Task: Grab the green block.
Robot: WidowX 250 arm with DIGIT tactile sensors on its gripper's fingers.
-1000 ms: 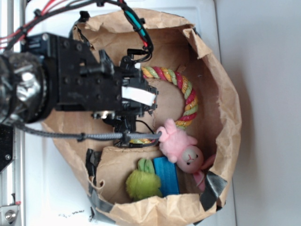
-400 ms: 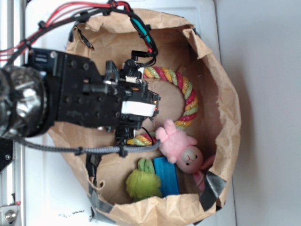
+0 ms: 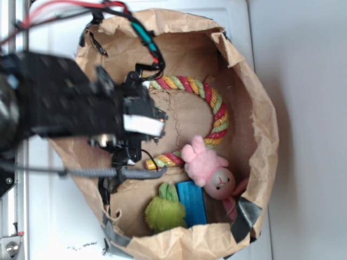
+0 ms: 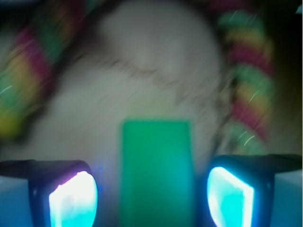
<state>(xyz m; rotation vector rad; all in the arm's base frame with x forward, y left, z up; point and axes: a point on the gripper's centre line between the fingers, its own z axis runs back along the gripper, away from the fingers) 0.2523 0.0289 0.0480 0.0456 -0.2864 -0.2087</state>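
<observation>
Gripper (image 4: 151, 196) wide open, holding nothing, green block (image 4: 157, 170) centred between the pads at lower frame (blurry view), so descend straight, then close.

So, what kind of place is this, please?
Probably a lab test setup, not a home: a robot arm reaches into a cut-down paper bag on a white table, holding toys such as a rope ring.
</observation>
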